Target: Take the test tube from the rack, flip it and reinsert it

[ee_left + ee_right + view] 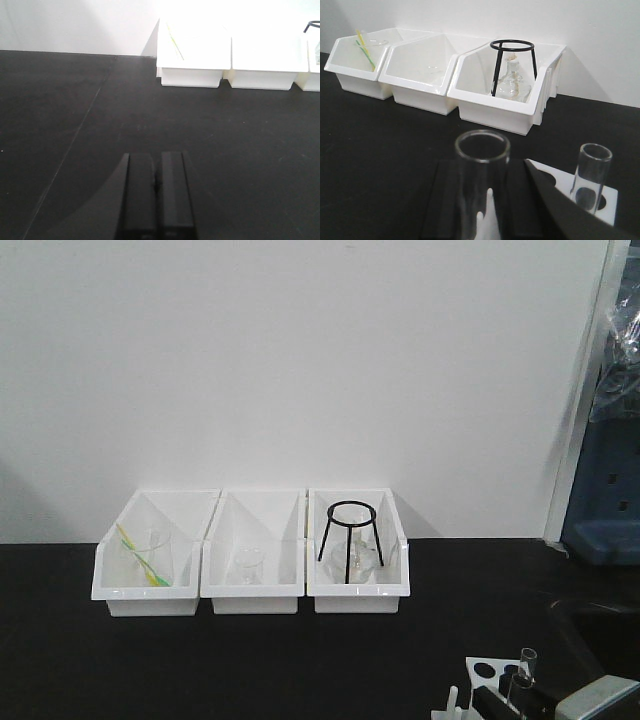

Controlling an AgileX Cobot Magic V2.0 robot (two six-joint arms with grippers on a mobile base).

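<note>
Right end effector (482, 202) clamped on test tube (481, 167), rack (608, 199) beside, bins (490, 109) behind, left end effector (156, 172) closed

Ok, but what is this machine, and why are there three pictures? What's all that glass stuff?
It's a robot with two arms, each ending in jaws for pinching. One picture looks forward from the robot; the other two come from cameras on its wrists. On the black table stand three white bins holding glassware, one with a black ring stand. The left jaws are shut and empty. Near the right jaws sits a white rack holding a test tube. A nearer test tube stands between the right jaws; I can't tell if they're squeezing it.
</note>
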